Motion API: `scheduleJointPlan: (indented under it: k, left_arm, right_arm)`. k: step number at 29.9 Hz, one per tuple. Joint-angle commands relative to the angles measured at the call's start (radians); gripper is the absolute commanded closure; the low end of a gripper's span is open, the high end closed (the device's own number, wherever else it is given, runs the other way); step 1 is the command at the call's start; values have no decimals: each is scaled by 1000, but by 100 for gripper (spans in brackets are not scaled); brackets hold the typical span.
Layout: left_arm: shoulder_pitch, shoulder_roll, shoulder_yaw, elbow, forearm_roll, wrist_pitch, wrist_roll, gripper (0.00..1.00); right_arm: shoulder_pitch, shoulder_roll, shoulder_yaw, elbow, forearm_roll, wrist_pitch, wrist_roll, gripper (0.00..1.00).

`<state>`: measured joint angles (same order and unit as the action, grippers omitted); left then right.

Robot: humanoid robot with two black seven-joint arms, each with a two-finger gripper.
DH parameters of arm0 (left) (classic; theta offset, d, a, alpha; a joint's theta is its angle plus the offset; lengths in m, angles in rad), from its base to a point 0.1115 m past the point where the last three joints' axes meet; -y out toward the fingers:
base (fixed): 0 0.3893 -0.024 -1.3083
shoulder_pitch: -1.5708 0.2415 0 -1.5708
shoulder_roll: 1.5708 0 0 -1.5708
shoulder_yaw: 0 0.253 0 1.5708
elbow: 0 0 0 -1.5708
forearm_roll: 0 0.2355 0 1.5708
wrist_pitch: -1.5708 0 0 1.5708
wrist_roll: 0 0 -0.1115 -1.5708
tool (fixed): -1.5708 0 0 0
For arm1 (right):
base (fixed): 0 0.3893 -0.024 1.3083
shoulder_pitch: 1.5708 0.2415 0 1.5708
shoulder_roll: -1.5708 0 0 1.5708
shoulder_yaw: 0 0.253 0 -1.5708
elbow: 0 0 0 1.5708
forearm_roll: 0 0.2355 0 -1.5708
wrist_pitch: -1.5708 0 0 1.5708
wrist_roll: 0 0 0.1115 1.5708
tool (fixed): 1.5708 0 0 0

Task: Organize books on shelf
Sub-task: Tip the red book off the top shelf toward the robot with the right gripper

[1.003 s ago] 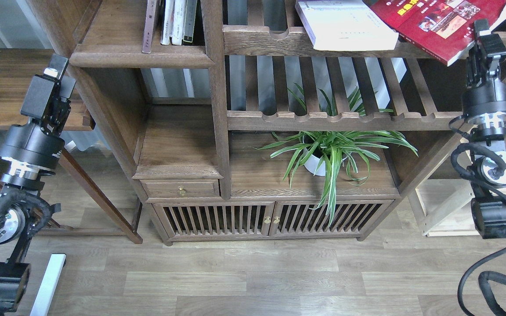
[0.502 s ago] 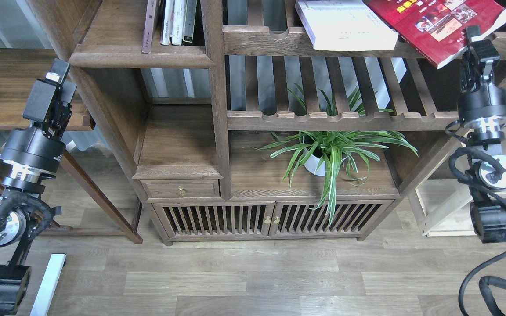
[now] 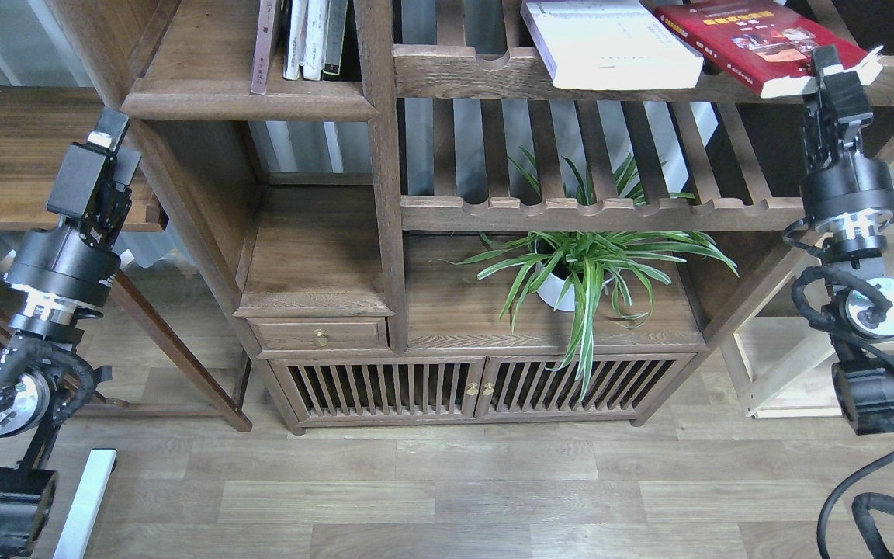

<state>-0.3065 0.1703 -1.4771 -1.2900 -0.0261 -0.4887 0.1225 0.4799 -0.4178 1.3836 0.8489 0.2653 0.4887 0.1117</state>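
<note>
Print on red book point(image 3: 757, 35) & spines too small/blurred, nothing legible.
</note>
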Motion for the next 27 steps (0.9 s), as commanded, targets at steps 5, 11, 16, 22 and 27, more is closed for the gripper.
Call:
scheduleJointPlan:
  k: [5,11,16,22,27]
  left_arm:
    - [-2,0,0,6,0,0,0,1]
    - [1,2,-2,12,0,0,-1,1]
    - [4,2,-3,12,0,0,-1,1]
    - [4,2,-3,12,0,0,-1,1]
    - [3,2,-3,12,0,0,-1,1]
  right_arm:
    - [8,-1,-35,-1,-12,0,-1,33]
    - [49,10,-46,-2,-18,0,-1,32]
    - [55,10,-49,-2,-17,0,0,44]
    - [46,11,-47,-2,-15,0,0,68]
    - [40,10,-44,-1,-14,0,0,82]
